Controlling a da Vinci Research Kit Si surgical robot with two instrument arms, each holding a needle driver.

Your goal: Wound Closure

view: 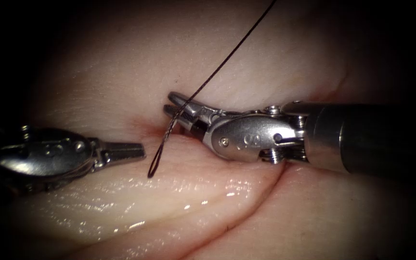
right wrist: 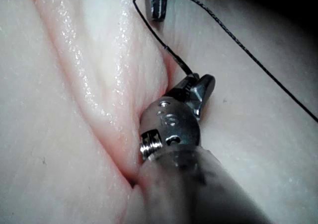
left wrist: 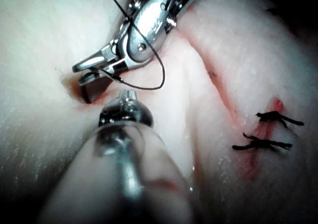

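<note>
Right tool (view: 172, 105) at the cut (view: 145, 129), jaws parted around thread (view: 227, 58), gripping nothing; left tool (view: 138, 150) clenched, empty, left of the loop. Two stitches (left wrist: 266, 130) placed; needle unseen; cut beside the tools unclosed.

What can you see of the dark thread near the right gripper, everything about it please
The thin dark braided thread runs as one taut strand from the upper edge down to the right arm's silver metal gripper, passing in front of its slightly parted jaws. Below them it bends into a narrow loop that hangs over the pale, glistening pork tissue at the reddened cut, with its bottom near the tip of the left arm's shut silver gripper, not touching it.
</note>
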